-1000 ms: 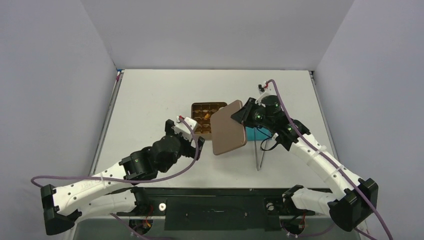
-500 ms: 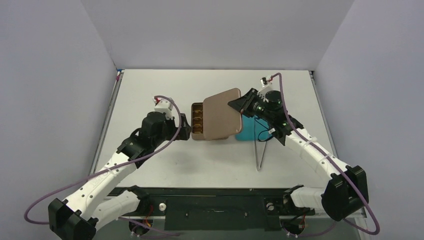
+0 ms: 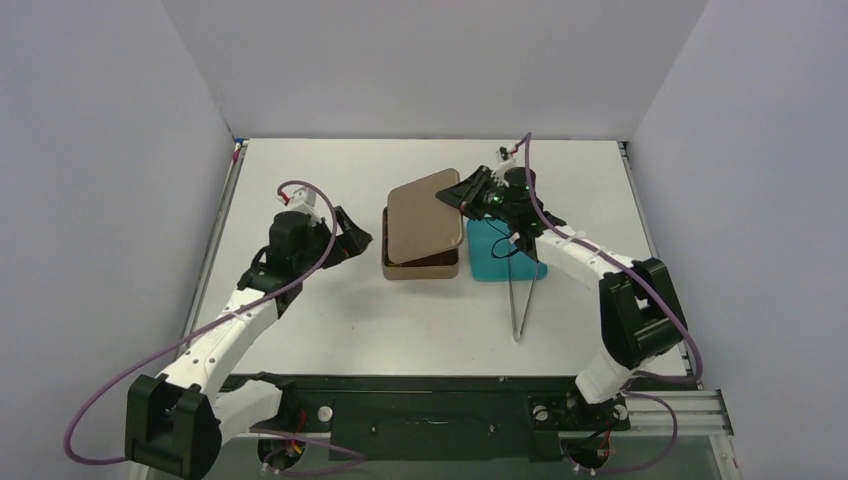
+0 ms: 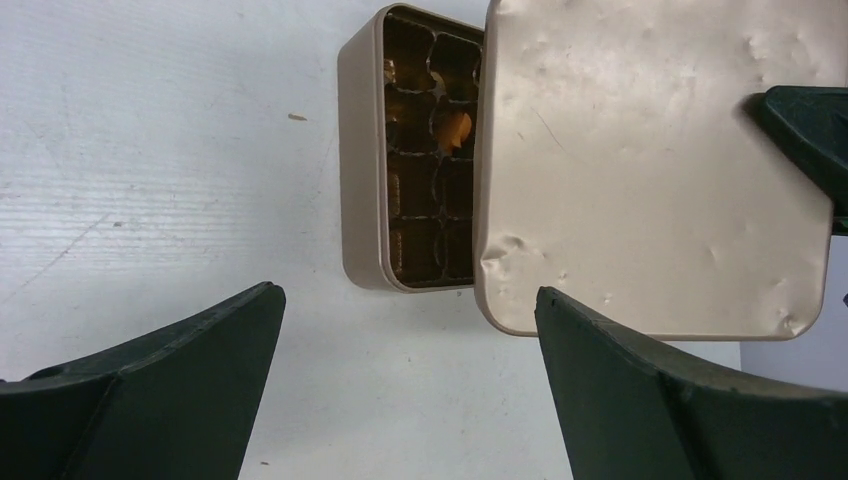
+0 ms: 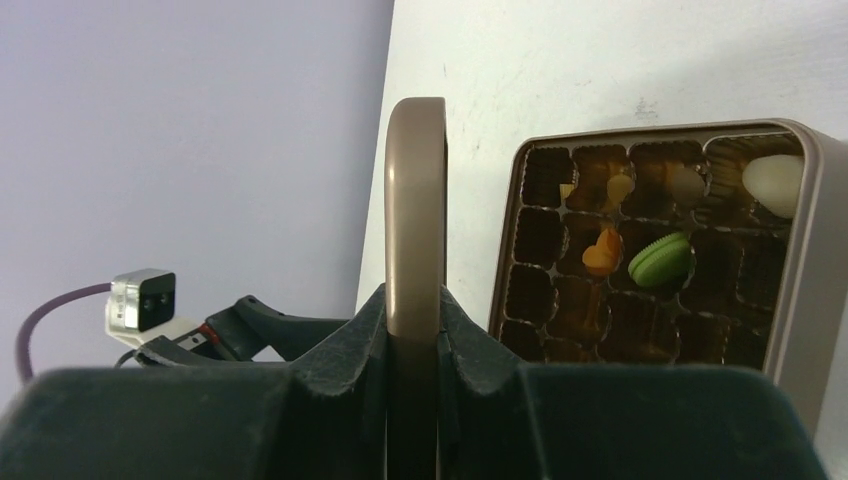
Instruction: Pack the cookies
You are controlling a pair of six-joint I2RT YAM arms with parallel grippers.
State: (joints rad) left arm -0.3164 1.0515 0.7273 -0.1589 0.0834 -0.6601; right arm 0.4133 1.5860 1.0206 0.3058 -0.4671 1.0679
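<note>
**Top external.** Tan dented metal lid [image 3: 424, 206]: pinched at its right corner by the right gripper [image 3: 466, 193], held tilted in the air above the tan compartmented metal tin [image 3: 420, 270] and covering most of it. Left gripper [image 3: 352, 238]: beside the tin, apart from it, fingers spread wide, holding nothing. Long metal tweezers [image 3: 519, 305] and a teal block [image 3: 495, 262] lie to the right.

**Left wrist.** Small bite-size cookies [image 4: 455, 128]: in the tin's compartments. Two columns are uncovered.

**Right wrist.** The lid is held by its thin edge only.

**Hazards.**
- The offset lid may seat crooked, catch the rim and shove the unbraced tin.
- The edge pinch may slip.
- A cookie standing proud may be crushed.
</note>
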